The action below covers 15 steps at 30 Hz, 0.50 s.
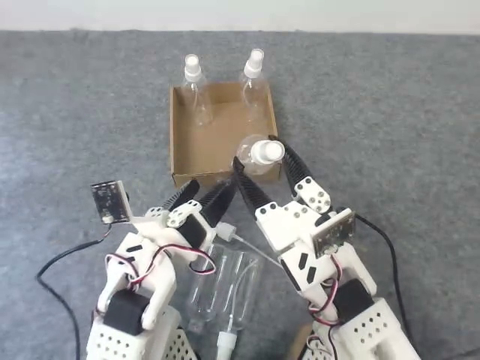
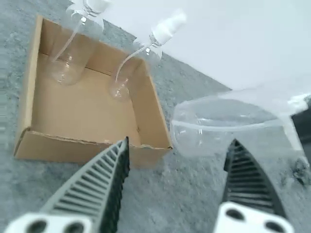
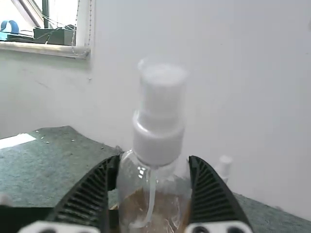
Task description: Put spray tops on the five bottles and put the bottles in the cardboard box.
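While the right gripper pinches a capped spray bottle above the near wall of the cardboard box, the left gripper hangs spread just beside it. Released here, the bottle could catch that rim and topple outside.

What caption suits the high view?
Right gripper holds a spray-topped bottle at the cardboard box's near edge; two bottles already inside.

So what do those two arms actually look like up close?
The left arm and right arm match: white plastic shells with black motor blocks at the joints, and rows of small holes in the bases. Each ends in black, ribbed, tapering fingers. A small circuit board sits at each wrist. Thin red, white and black wires loop along them, and black cables trail over the carpet.
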Each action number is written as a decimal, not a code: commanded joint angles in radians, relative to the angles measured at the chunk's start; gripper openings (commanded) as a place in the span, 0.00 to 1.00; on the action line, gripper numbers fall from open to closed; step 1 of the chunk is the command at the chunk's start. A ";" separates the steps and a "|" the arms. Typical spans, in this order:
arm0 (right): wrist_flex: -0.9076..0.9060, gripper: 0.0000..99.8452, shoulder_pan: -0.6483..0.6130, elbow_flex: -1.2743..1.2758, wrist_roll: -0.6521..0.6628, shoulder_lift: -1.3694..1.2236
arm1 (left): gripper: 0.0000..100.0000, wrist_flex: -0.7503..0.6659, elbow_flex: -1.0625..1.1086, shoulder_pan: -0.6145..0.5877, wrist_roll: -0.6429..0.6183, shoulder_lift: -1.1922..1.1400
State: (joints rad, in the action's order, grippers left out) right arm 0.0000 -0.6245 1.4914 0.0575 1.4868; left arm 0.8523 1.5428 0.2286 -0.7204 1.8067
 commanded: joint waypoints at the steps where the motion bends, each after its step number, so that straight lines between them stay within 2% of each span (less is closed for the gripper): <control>1: -0.008 0.01 0.004 -0.063 -0.006 -0.012 | 0.30 -0.041 -0.058 -0.129 -0.017 0.015; 7: -0.008 0.01 0.005 -0.061 0.055 -0.022 | 0.30 -0.043 -0.097 -0.334 -0.018 0.015; 15: -0.010 0.01 0.005 -0.086 0.058 -0.024 | 0.30 -0.092 -0.084 -0.466 -0.018 0.015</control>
State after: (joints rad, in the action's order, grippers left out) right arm -0.0015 -0.6322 1.4914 0.0990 1.4868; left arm 0.7956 1.5090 -0.1995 -0.7219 1.8067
